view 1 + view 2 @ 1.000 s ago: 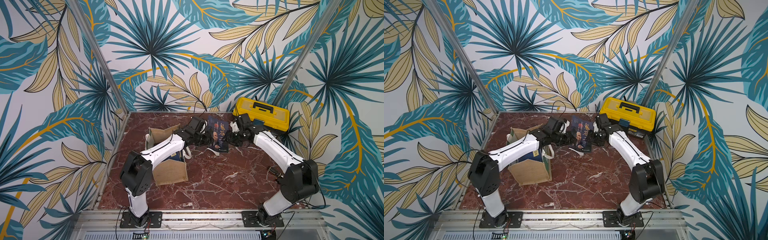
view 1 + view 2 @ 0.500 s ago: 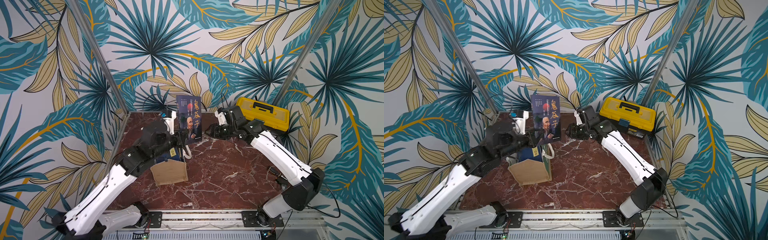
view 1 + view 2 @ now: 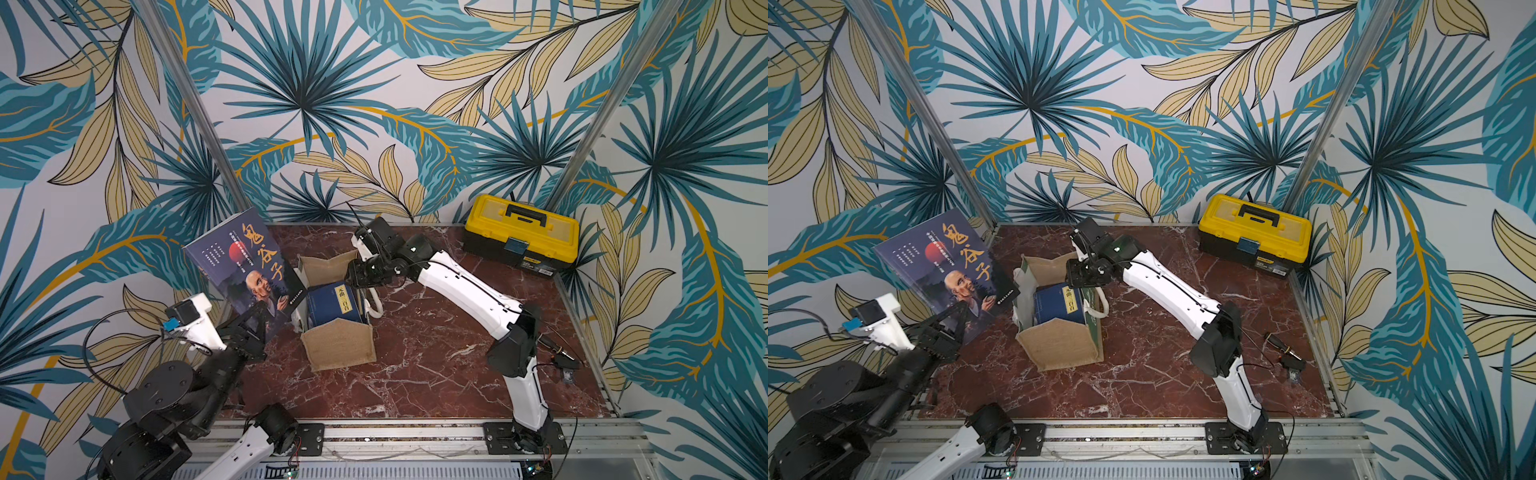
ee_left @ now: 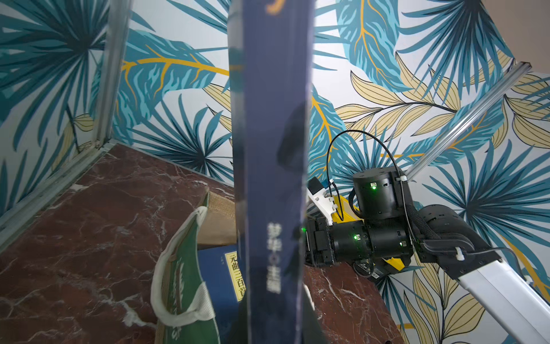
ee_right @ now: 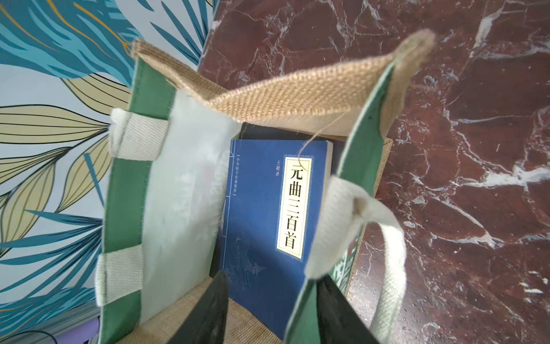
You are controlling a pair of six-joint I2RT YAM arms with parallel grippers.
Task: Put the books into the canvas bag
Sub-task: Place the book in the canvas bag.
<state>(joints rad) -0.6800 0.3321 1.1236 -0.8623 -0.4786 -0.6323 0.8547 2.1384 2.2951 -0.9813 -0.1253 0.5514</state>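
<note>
Canvas bag [image 3: 338,347] stands open mid-table with a navy book [image 3: 332,309] inside. Left of it, the left end effector [image 3: 261,318] is clamped on a raised, tilted dark book [image 3: 245,257]. The right end effector [image 3: 358,277] has its jaws apart, straddling the bag's far right rim.

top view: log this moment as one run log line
left gripper: shut on dark book, raised beside canvas bag | right gripper: open astride its side panel | bag contents: blue book
</note>
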